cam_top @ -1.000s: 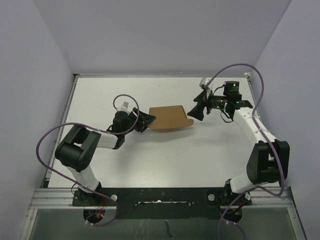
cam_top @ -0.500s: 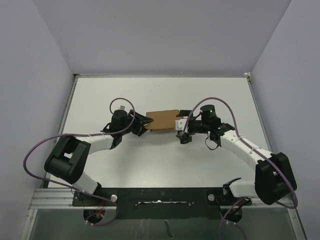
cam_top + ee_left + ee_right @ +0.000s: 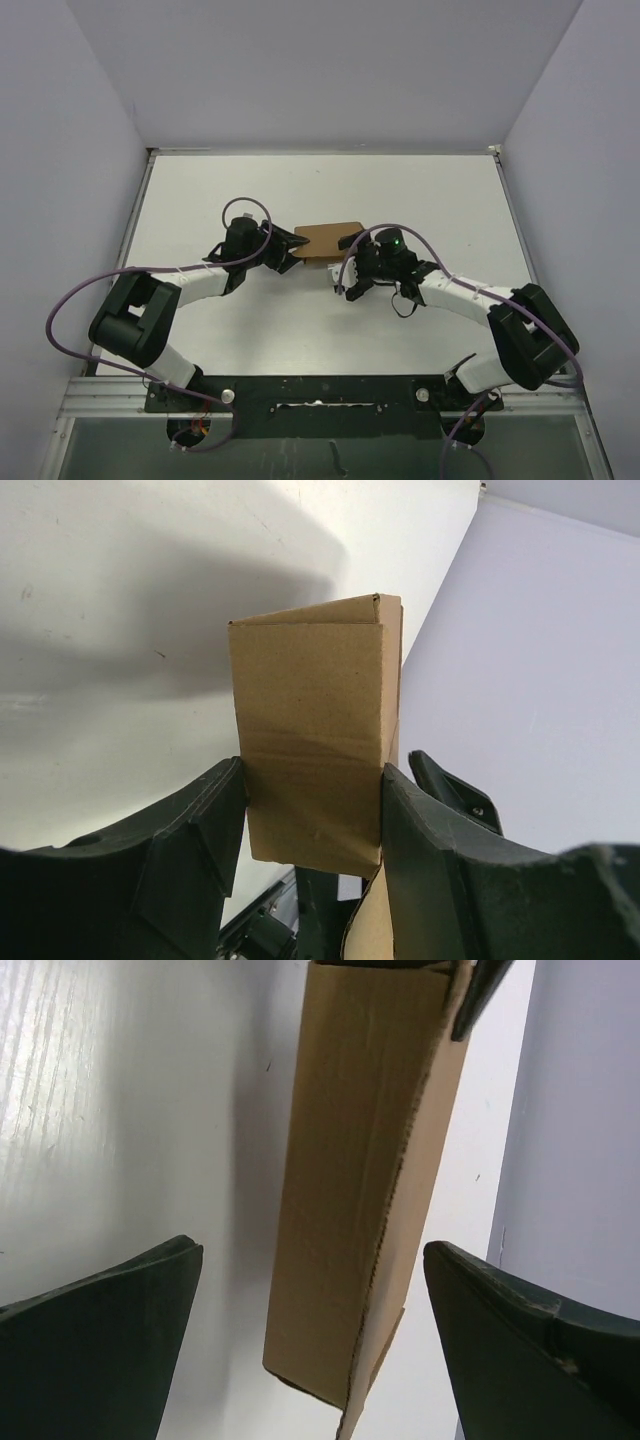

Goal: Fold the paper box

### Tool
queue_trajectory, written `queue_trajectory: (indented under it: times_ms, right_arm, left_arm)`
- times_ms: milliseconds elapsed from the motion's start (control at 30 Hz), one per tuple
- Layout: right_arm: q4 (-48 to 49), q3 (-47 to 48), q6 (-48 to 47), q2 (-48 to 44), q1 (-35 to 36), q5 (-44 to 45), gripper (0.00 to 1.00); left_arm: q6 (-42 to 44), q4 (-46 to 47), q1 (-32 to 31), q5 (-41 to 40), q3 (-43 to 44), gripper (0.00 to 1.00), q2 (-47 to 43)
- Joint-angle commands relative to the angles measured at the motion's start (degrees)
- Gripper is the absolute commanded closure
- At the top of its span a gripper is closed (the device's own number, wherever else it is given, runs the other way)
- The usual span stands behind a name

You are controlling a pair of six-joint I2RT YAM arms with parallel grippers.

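Paper box (image 3: 330, 238) is a plain brown folded slab (ragged crease along one edge), mid-tabletop (image 3: 200, 190), pinched by my left fingers (image 3: 190, 850). My right fingers (image 3: 90, 1350), spread wide, swung down from just to its right and now flank it.

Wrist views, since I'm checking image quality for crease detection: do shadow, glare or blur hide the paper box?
Left wrist: paper box sharp and evenly lit, a broad soft shadow on the table behind it. Right wrist: box face clear, streaky sheen on the table at left, the near dark fingers slightly soft. Neither hides the folds.
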Motion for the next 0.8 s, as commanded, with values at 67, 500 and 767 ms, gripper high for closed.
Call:
queue_trajectory:
  times_ms: [67, 500, 767]
  right_arm:
    - [10.67, -1.19, -3.24, 2.49, 2.67, 7.82, 0.08]
    - [19.88, -3.41, -4.75, 4.59, 4.69, 12.96, 0.48]
    - [19.71, -3.3, -2.65, 3.72, 4.62, 12.24, 0.58]
  left_arm:
    - [-1.79, 2.91, -0.43, 1.54, 2.74, 0.61, -2.4]
    - [-2.62, 3.97, -0.43, 2.28, 2.68, 0.61, -1.84]
    - [-3.47, 6.81, -0.43, 2.78, 1.99, 0.52, -1.85]
